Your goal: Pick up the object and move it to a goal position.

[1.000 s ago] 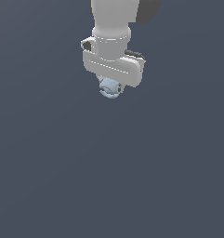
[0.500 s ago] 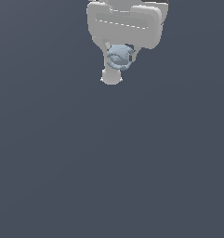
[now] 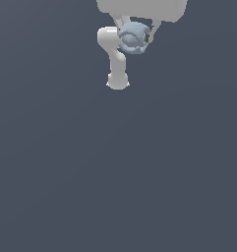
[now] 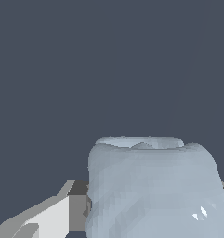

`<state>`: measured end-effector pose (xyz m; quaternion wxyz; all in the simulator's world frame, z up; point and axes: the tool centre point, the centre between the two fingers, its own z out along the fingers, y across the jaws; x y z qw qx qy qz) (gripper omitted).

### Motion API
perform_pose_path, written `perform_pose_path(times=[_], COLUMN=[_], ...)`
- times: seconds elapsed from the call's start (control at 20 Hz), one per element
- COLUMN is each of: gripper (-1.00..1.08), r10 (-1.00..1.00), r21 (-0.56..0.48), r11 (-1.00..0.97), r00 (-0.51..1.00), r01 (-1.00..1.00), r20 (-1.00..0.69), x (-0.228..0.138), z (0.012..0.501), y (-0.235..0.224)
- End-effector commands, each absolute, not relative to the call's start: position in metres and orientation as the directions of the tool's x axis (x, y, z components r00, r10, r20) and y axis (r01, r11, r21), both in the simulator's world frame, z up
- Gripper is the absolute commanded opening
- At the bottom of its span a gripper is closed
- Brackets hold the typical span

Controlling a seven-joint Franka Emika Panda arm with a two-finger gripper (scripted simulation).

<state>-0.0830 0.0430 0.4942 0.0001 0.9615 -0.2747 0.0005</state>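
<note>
- Exterior view: the gripper (image 3: 134, 35) pinches the pale blue-grey lumpy chunk (image 3: 133, 37) on opposite sides, raised clear of the dark floor (image 3: 118, 172).
- Wrist view: the chunk (image 4: 153, 188) fills the gap between the fingers (image 4: 62, 211). Judged rigid, light, uneven; a mid-body grip suits it.

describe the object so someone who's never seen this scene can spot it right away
In the exterior view, find the white gripper at the top edge, over the plain dark grey ground. The object sits clamped between its fingers, beside the white arm link. It is the only pale blue-grey thing: a small lumpy, faceted chunk, filling much of the wrist view.
</note>
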Motion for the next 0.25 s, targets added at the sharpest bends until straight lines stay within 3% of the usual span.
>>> perform_pose_path(times=[0.0, 0.2], gripper=[-1.00, -1.00], r10=[-0.529, -0.528], r21=[0.000, 0.000], r11=[-0.849, -0.849], r00=[0.849, 0.849], r01=[-0.529, -0.528], r20=[0.000, 0.000], x=[-0.0834, -0.0832], z=[0.5002, 0.5031], y=[0.0448, 0.0454])
